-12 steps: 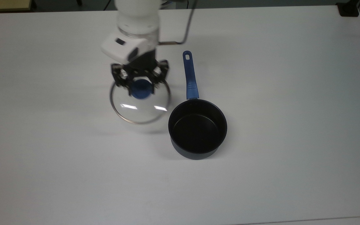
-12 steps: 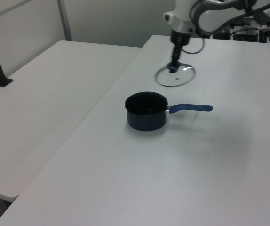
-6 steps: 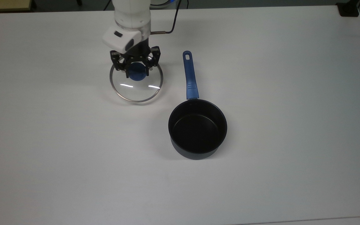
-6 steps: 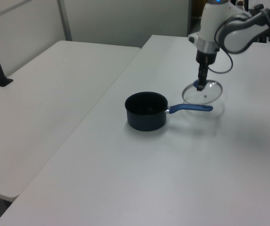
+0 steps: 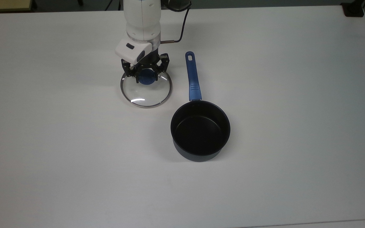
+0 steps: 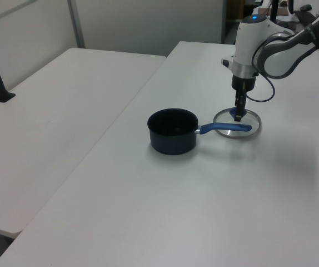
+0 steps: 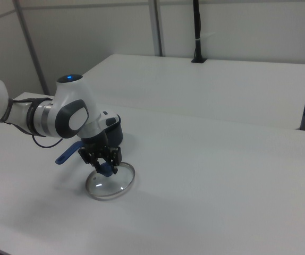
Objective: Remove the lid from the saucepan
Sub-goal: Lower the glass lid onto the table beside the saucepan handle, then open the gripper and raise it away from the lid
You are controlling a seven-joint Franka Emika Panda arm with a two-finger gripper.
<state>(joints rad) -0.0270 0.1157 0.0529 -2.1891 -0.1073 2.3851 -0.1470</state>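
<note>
While fingers (image 5: pixel 146 76) clasp its knob, lid (image 5: pixel 145 95) lies beside saucepan (image 5: pixel 200 131); table (image 5: pixel 296 95) open around

In the right view, the arm (image 7: pixel 62 117) hides the saucepan (image 7: pixel 66 154) at nine o'clock, except part of its dark body and a stretch of its blue handle.

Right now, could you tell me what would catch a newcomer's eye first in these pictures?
First, the white arm's gripper closed on the blue knob of the glass lid, which sits low on the white table at the top view's upper middle. Next, the dark saucepan standing open near the top view's centre, its blue handle pointing up the picture to the right of the lid.
</note>
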